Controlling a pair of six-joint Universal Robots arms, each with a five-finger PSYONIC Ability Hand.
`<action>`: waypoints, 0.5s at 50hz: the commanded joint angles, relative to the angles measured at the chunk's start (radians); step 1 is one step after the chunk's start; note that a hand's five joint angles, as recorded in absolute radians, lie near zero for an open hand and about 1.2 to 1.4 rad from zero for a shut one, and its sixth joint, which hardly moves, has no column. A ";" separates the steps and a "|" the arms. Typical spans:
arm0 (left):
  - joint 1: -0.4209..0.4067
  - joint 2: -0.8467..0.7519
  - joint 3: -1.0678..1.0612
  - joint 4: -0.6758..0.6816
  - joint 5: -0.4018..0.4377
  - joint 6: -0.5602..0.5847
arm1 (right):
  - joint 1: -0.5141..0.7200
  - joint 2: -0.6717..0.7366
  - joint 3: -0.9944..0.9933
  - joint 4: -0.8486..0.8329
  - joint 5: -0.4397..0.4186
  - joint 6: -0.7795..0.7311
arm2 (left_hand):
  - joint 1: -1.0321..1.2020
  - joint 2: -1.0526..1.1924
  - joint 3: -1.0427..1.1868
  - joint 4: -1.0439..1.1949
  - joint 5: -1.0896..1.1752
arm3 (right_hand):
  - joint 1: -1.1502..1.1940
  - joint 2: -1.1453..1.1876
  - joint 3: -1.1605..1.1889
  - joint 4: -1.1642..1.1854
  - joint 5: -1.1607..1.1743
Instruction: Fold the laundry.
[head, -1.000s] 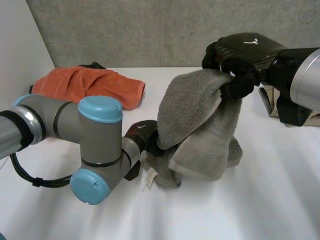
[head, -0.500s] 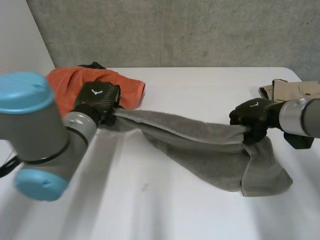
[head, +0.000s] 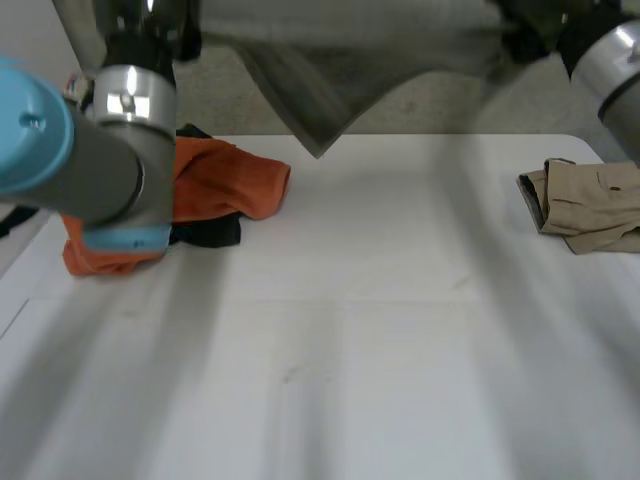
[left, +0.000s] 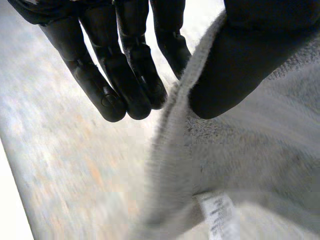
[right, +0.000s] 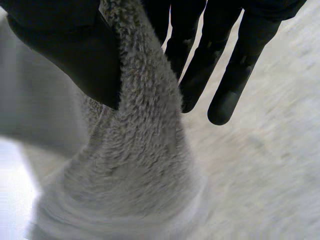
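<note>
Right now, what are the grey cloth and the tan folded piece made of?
The grey towel looks like terry, probably cotton: fuzzy matte pile, sewn label. The tan garment looks like smooth woven fabric, perhaps cotton twill: flat, no pile.

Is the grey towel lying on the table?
No, the grey towel hangs in the air over the white table, pinched by the left hand and right hand.

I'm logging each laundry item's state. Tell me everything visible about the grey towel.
The grey towel is thick, fuzzy terry, held up clear of the white table and stretched between both hands, its slack sagging to a point. The left hand pinches a hemmed edge between thumb and fingers, near a white sewn-in label; the right hand pinches a bunched edge likewise.
</note>
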 joint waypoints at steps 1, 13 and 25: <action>-0.005 0.011 -0.295 -0.028 0.050 -0.009 | -0.047 0.090 0.104 0.224 -0.127 -0.080 | 0.234 0.199 0.209 0.198 0.241 | 0.304 0.232 0.215 0.202 0.220; -0.048 -0.038 -0.503 -0.013 0.031 -0.016 | -0.041 0.311 0.221 0.308 -0.148 -0.486 | 0.234 0.199 0.209 0.198 0.241 | -0.275 -0.347 -0.365 -0.377 -0.360; -0.031 0.115 -0.531 -0.063 0.002 -0.027 | -0.064 0.144 0.325 0.316 -0.026 -0.113 | 0.234 0.199 0.209 0.198 0.241 | -0.917 -0.989 -1.007 -1.019 -1.002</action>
